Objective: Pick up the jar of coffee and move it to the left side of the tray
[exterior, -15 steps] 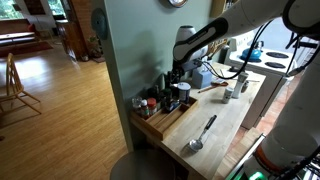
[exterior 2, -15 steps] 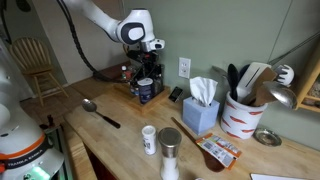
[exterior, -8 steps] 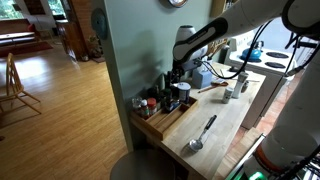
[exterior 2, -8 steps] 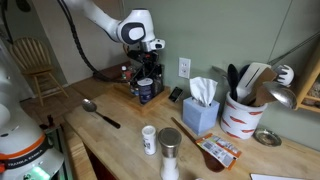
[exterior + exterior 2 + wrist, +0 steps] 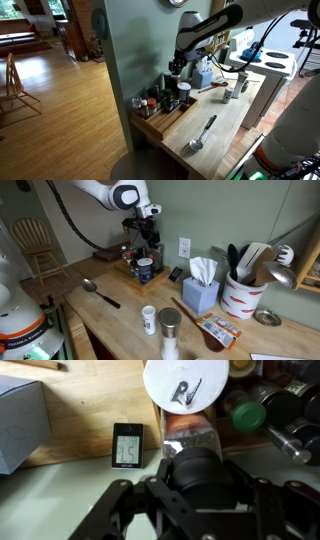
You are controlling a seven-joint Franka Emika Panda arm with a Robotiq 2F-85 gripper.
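The end effector [image 5: 146,242] holds the coffee jar [image 5: 146,270] — fingers closed on it — the jar lifted above the tray [image 5: 168,118].

Daylight fell across a honey-coloured wooden plank floor [image 5: 60,100] beside a sage-green painted wall [image 5: 125,50], where a white electrical outlet [image 5: 185,247] sat above the pale wooden surface [image 5: 115,325]. A slatted wooden chair [image 5: 35,245] stood beyond.
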